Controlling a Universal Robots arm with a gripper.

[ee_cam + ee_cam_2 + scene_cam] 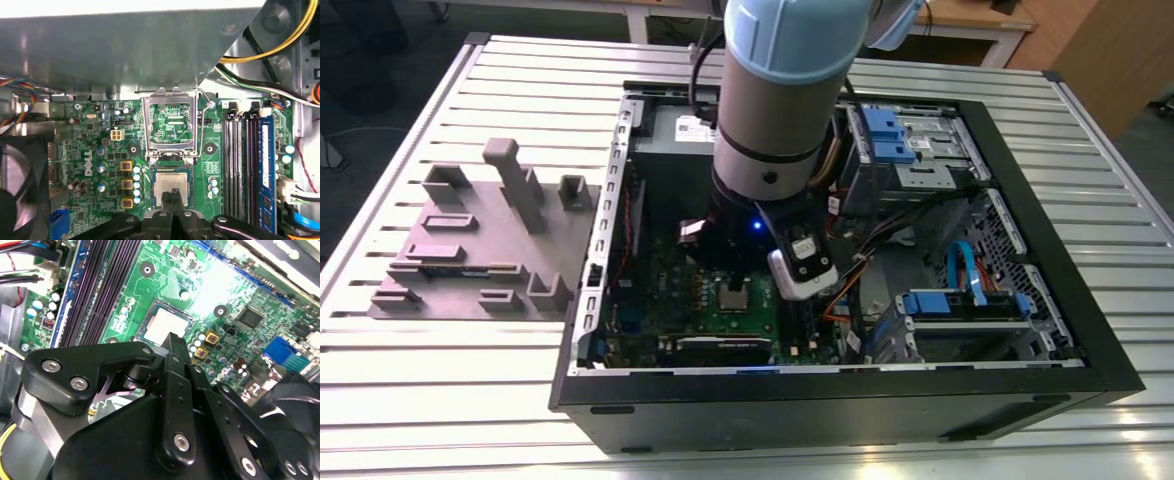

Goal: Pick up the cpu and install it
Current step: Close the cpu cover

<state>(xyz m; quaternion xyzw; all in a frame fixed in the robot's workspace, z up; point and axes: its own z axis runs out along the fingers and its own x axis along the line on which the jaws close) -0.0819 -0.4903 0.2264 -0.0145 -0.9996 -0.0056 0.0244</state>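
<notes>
The small, flat, square cpu (164, 181) with its silvery-grey metal top lies in its socket on the green rectangular motherboard (100, 150); the board sits inside the open black computer case (854, 385) on the slatted aluminium table (454, 390). The silver hinged socket frame (148, 125) stands swung open just beside the cpu. The black two-fingered gripper (173, 193) hangs directly over the cpu, jaws pressed together with nothing between them; whether its tips touch the metal top I cannot tell. A grey moulded fixture (480, 250) rests on the table, to the exterior view's left of the case.
</notes>
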